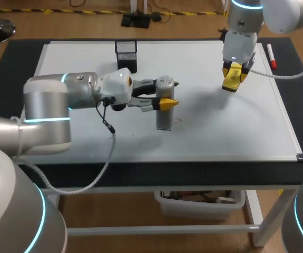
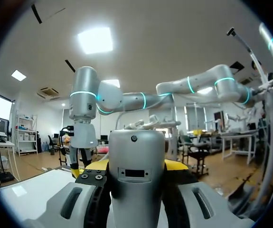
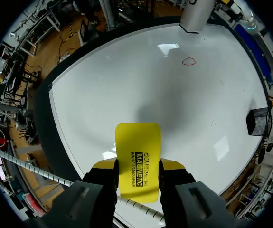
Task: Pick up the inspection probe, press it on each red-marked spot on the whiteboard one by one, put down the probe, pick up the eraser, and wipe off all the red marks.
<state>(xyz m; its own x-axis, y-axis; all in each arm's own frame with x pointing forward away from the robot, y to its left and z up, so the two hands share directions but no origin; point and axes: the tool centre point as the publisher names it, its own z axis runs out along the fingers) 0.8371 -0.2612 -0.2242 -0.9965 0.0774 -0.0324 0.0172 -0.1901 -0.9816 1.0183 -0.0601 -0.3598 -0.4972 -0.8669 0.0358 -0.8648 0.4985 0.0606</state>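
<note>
At mid-board, my left claw (image 1: 166,104) is pinching the silver cylindrical inspection probe (image 1: 164,120) from both sides and holding it upright over the white whiteboard (image 1: 235,126). I can't tell whether its foot is touching the surface.

From the right wrist view, the one small red ring mark (image 3: 189,61) I can find is sitting just beside the probe's base, not under it. I'm not seeing any other marks.

My right claw (image 1: 234,73) is hanging above the far right of the board, well apart from the probe. It's gripping the flat yellow eraser (image 3: 137,147) by its two long edges.

The black mesh pen cup (image 1: 126,54) is standing at the far edge, and the red-capped marker (image 1: 271,56) is lying on the black bench (image 1: 14,79) off the board's right side.

Risks as I'm reading them:
- Pressing down here looks likely to land off the ring, because the probe is offset from it.
- The smooth metal body could slip up through the fingers under press load.
- The mark is right at the left arm. Bringing the eraser over before the left arm clears could mean a claw-to-claw hit.
- The eraser is held only by its edges, so it could tilt on contact and leave red behind.
- The left arm's loose black cable (image 1: 109,129) is dangling low and may snag.
</note>
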